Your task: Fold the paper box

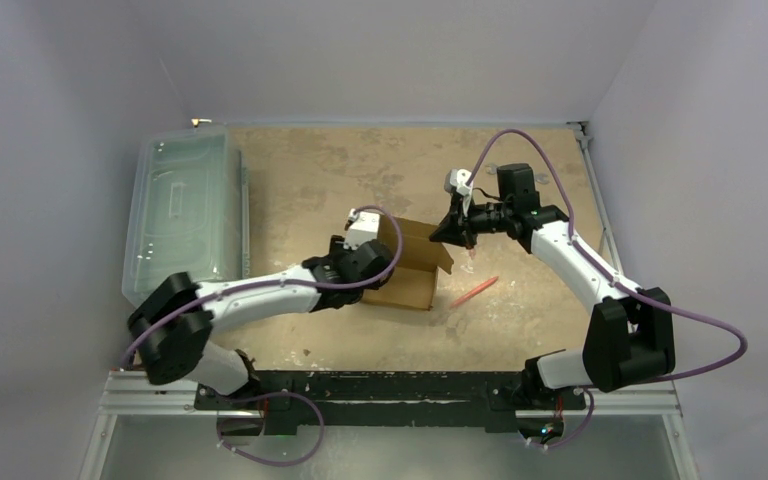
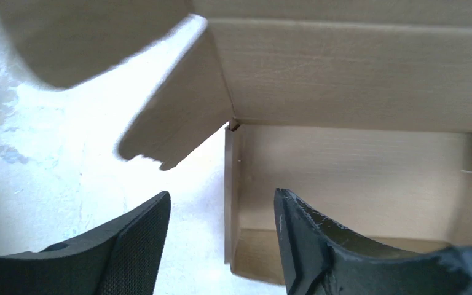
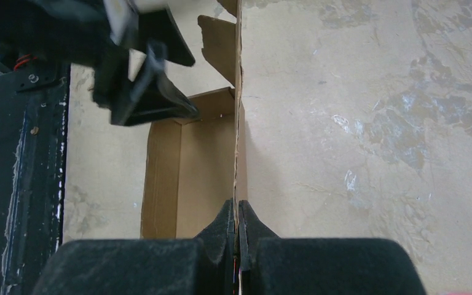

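The box (image 1: 407, 288) sits mid-counter between the two arms, partly formed: its base lies flat on the counter (image 1: 310, 170), low walls are up, and one tall panel stands upright along the back side.

Far left, a clear bin (image 1: 180, 210) rests against the counter's edge, well apart from the work and seemingly not part of this step.

Next comes the left pincer (image 2: 221, 200), reaching in low over the box's left end. Its jaws stand apart and hold nothing. In its wrist view the fingers (image 2: 132, 246) straddle a corner of the box, where a short side wall meets a loose flap that angles outward. That placement suggests it is lined up to take or tuck this flap, or has just let go of it; which one cannot be told.

In the middle, the base is open and empty, and the walls look loosely creased rather than locked.

To the right, the right pincer (image 3: 238, 212) is closed tight on the top edge of the tall panel, pinching the thin cardboard between its pads. Held so, the panel stays vertical and the whole box is steadied, probably so the other arm can work the side flaps without the sheet springing flat.

Further right, a thin red stick (image 1: 474, 291) lies on the counter just beside the box, touched by neither arm.
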{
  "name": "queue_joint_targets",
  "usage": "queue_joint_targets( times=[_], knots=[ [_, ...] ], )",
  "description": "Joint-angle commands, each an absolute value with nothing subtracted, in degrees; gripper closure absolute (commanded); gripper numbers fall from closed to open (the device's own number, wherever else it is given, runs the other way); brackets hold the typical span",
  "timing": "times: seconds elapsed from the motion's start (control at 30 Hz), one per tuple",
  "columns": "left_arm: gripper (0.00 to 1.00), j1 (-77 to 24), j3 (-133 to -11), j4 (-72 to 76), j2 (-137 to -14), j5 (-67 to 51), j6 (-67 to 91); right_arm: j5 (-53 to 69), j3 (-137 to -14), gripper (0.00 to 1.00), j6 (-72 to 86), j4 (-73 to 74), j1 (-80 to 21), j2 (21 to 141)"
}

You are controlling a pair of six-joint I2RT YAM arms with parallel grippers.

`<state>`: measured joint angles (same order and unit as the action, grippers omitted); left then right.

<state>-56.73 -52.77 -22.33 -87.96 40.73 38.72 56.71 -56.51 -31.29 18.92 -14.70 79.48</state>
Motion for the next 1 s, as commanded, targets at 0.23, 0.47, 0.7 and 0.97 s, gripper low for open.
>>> queue_joint_targets(
  times=[0.23,0.47,0.7,0.97],
  knots=[
    [0.16,-39.6,-34.4,5.4,-57.7,6.5,24.0,58.3,-57.2,1.00,-34.8,20.9,-14.9,77.8],
    [0.17,-36.7,-29.0,19.7,-57.9,-1.6,18.5,59.5,-57.8,1.00,-37.0,22.9,-14.9,78.4],
    [0.53,-36.1,-28.9,23.5,-63.5,-2.6,15.0,59.9,-58.0,1.00,-37.5,23.2,-14.9,79.1],
    [0.80,-36.0,-31.2,23.4,-71.0,-6.6,13.6,59.7,-58.2,1.00,-37.5,23.4,-14.9,79.2]
  ],
)
